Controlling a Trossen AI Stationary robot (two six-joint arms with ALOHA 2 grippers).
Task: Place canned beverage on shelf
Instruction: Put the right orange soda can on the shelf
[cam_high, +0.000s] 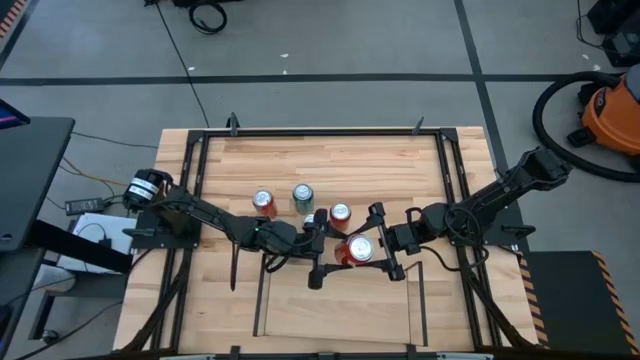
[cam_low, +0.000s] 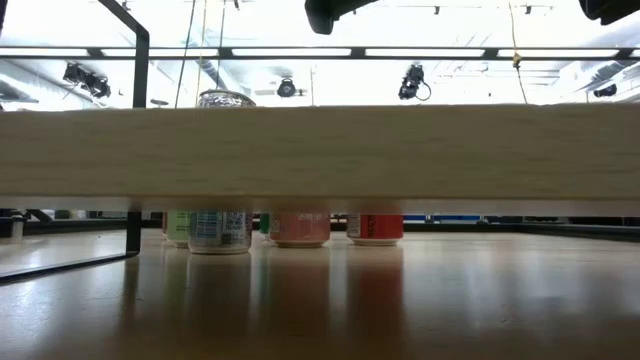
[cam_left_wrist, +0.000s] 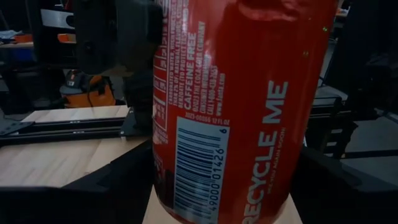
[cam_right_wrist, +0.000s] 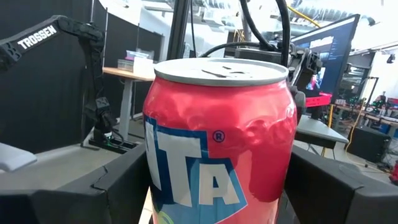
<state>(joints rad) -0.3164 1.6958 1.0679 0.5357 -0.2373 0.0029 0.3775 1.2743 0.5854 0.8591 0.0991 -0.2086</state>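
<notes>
A red can (cam_high: 358, 250) stands upright in the air between my two grippers, just beyond the far edge of the shelf (cam_high: 340, 310), a light-wood board with thin black rails. My left gripper (cam_high: 335, 253) comes from the table's left and is shut on the can (cam_left_wrist: 236, 106). My right gripper (cam_high: 378, 248) comes from the right and is also shut on it (cam_right_wrist: 217, 137). The can's wall is dented (cam_right_wrist: 261, 127). The can does not show in the low view, where the shelf board (cam_low: 320, 150) fills the width. My left gripper pinches the red can's lower wall (cam_left_wrist: 163, 180) between its two fingers, near the base. The fingers come level from the table's left. The can is upright and lifted clear of the table. My right gripper pinches the same can's side wall (cam_right_wrist: 152, 177) between its two fingers, below the shoulder. The fingers come level from the table's right, opposite the left gripper. The can's silver top (cam_right_wrist: 221, 70) stays level.
Four loose cans stand on the table behind the grippers: an orange-red one (cam_high: 263, 203), a taller green one (cam_high: 303, 197), a red one (cam_high: 340, 214) and one partly hidden by my left gripper. Their bases show under the shelf board (cam_low: 300, 228). A black frame (cam_high: 320, 131) edges the tabletop.
</notes>
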